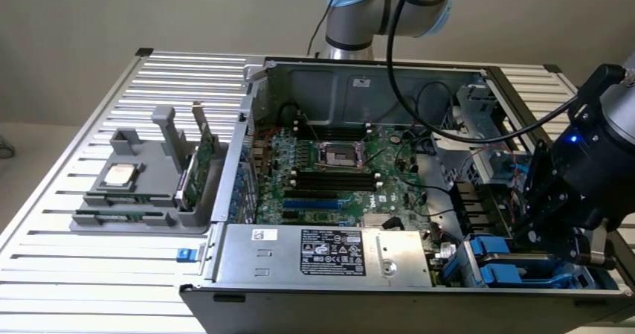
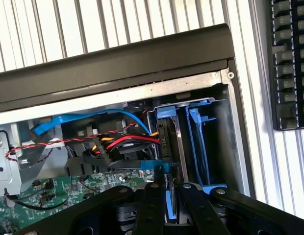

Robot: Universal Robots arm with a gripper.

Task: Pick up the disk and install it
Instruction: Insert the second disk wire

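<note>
The disk (image 2: 167, 203) stands on edge in a slot of the drive bay (image 2: 191, 147), in the front corner of the open computer case (image 1: 297, 289) on the exterior view's right. Its blue carrier bracket and dark edge show between my fingers (image 2: 151, 205). My gripper (image 2: 169, 187) is shut on the disk from above. In the exterior view my gripper (image 1: 548, 237) hangs low over the blue carriers (image 1: 501, 263) of that bay, and the arm's body hides the held end of the disk.
A second blue carrier (image 2: 197, 122) sits in the neighbouring slot. Red, black and blue cables (image 2: 117, 144) crowd the space beside the bay. The power supply (image 1: 328, 254) and motherboard (image 1: 337, 167) fill the case. A grey holder (image 1: 139, 193) with a CPU chip (image 1: 121, 174) and green card (image 1: 204, 167) stands at the exterior view's left. A keyboard (image 2: 291, 63) lies outside the case wall.
</note>
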